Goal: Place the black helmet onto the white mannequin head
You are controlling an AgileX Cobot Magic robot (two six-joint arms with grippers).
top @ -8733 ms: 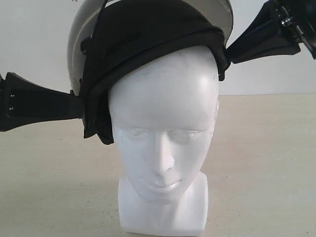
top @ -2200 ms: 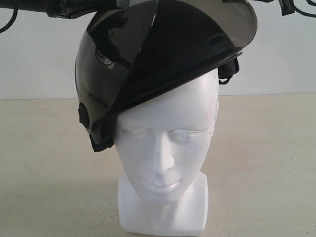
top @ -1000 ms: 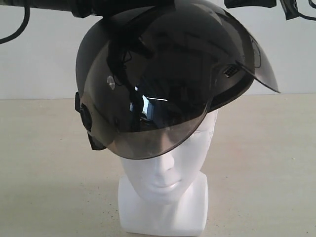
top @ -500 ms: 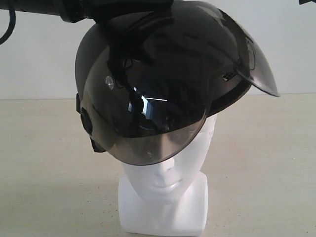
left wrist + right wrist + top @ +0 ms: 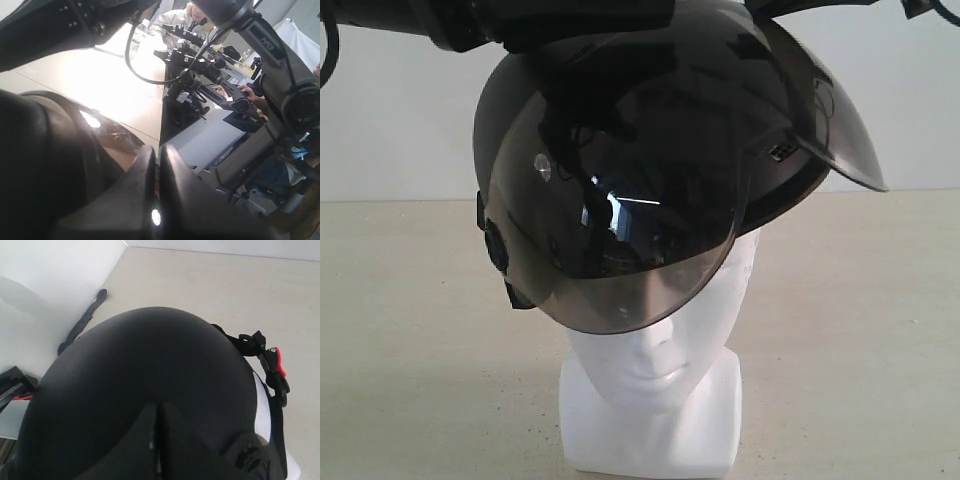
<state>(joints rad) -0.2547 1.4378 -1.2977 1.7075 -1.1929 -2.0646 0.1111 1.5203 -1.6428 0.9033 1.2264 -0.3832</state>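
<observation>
The black helmet [image 5: 650, 110] sits on the white mannequin head [image 5: 655, 375], tipped toward the left side of the exterior view. Its smoky visor [image 5: 620, 250] hangs down over the eyes and nose; mouth, chin and squared base still show. My left arm [image 5: 470, 20] reaches in over the helmet's top. The left gripper [image 5: 157, 152] has its fingers pressed together beside the helmet's dark edge [image 5: 45, 165]. The right gripper [image 5: 159, 412] is shut just above the helmet's shell [image 5: 150, 355].
The head stands on a beige table [image 5: 860, 330] before a white wall. The chin strap with a red buckle [image 5: 275, 362] dangles at the helmet's side. A black strip [image 5: 82, 322] lies on the table by the wall.
The visor swung down over the face about a second ago and has stayed there. The right gripper's dark tip has come back into the top right of the exterior view.
</observation>
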